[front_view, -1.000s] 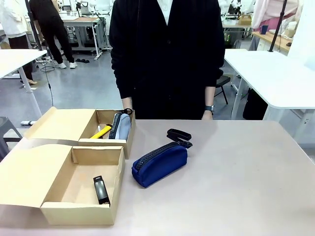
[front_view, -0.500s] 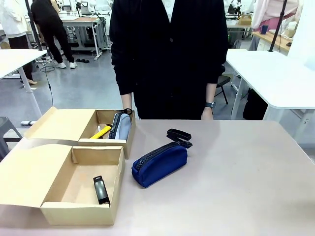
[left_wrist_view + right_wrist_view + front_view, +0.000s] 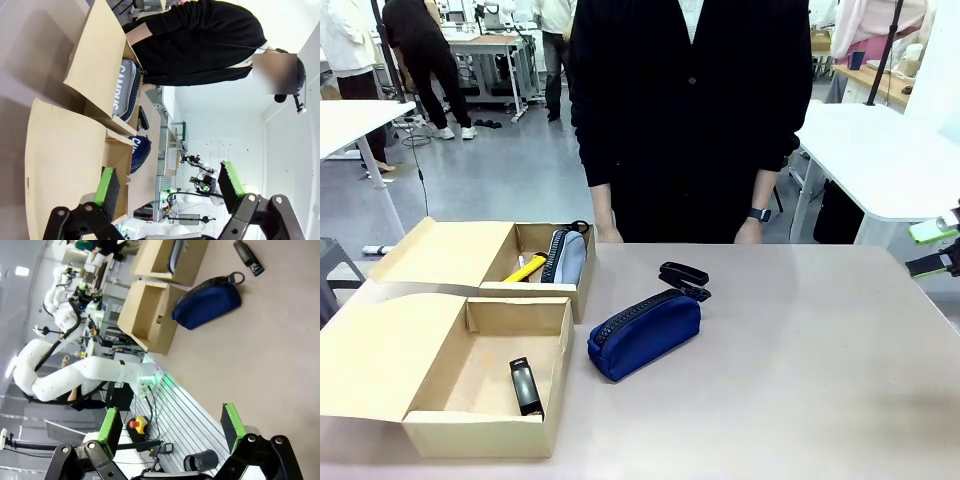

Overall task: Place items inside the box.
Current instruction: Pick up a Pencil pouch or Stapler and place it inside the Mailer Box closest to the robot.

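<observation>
Front view: navy blue zip pouch [image 3: 644, 334] on beige table [image 3: 800, 380], small black stapler-like object [image 3: 684, 279] just beside it.
Near box: plain brown cardboard box [image 3: 480, 436], flap open, black object inside.
Far box: smaller-looking cardboard box [image 3: 450, 250] holding grey zip pouch [image 3: 566, 255], yellow utility knife [image 3: 525, 268].
Left gripper [image 3: 169, 180]: jaws wide apart, empty.
Right gripper [image 3: 169, 424]: jaws wide apart, empty, by table's right edge.

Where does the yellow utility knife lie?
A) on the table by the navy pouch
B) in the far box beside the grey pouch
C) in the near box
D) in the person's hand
B: the yellow utility knife lies in the far cardboard box, next to the grey zip pouch.
</observation>
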Tool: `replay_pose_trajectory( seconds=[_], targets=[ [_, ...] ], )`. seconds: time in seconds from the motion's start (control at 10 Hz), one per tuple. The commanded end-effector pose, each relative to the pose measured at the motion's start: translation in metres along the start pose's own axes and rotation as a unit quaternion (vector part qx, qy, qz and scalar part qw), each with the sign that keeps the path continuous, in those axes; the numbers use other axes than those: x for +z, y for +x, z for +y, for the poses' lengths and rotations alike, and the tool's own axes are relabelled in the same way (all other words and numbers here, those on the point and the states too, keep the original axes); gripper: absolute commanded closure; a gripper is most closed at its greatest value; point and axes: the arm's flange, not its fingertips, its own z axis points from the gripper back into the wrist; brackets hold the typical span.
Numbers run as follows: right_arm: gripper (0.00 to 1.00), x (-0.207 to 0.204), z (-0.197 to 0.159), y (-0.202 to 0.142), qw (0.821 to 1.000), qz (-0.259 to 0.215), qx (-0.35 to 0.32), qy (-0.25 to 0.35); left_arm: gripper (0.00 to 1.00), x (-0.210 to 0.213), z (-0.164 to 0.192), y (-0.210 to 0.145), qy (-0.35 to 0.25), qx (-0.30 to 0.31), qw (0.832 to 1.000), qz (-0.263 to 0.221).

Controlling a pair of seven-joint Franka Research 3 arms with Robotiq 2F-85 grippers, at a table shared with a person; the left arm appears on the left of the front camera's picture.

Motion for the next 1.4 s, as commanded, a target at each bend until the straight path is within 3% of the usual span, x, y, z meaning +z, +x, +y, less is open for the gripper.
replay_pose_trajectory(
  seconds=[0.0, 0.1, 0.2, 0.5, 0.6, 0.7, 0.8, 0.9, 1.0, 1.1, 1.3],
  targets=[
    [0.00, -0.024, 0.010, 0.020, 0.984, 0.014, 0.161, -0.070, 0.00, 0.001, 0.000, -0.001, -0.009, -0.009, 1.000, 0.000],
    [0.00, -0.036, 0.009, 0.030, 0.955, 0.032, 0.291, -0.046, 0.00, 0.001, 0.000, -0.001, -0.009, -0.009, 1.000, 0.000],
    [0.00, -0.052, 0.005, 0.040, 0.926, 0.053, 0.373, 0.004, 0.00, 0.001, 0.000, -0.001, -0.009, -0.009, 1.000, 0.000],
    [0.00, -0.113, 0.011, 0.064, 0.874, 0.128, 0.466, 0.050, 0.00, 0.001, 0.000, -0.001, -0.009, -0.009, 1.000, 0.000],
    [0.00, -0.128, 0.009, 0.076, 0.899, 0.140, 0.413, 0.030, 0.00, 0.001, 0.000, -0.001, -0.009, -0.009, 1.000, 0.000],
    [0.00, -0.073, -0.011, 0.079, 0.948, 0.022, 0.314, 0.052, 0.00, 0.001, 0.000, -0.001, -0.009, -0.009, 1.000, 0.000],
    [0.00, -0.022, -0.024, 0.064, 0.960, -0.060, 0.260, 0.080, 0.00, 0.001, 0.000, -0.001, -0.009, -0.009, 1.000, 0.000],
    [0.00, 0.034, -0.038, 0.027, 0.974, -0.128, 0.187, -0.014, 0.00, 0.001, 0.000, -0.001, -0.009, -0.009, 1.000, 0.000],
    [0.00, 0.060, -0.040, -0.001, 0.968, -0.170, 0.175, -0.060, 0.00, 0.001, 0.000, -0.001, -0.009, -0.009, 1.000, 0.000],
    [0.00, 0.069, -0.040, -0.020, 0.964, -0.184, 0.178, -0.068, 0.00, 0.001, 0.000, -0.001, -0.009, -0.009, 1.000, 0.000],
    [0.00, 0.075, -0.051, -0.031, 0.967, -0.219, 0.123, -0.047, 0.00, 0.001, 0.000, -0.001, -0.009, -0.009, 1.000, 0.000]
  ],
)
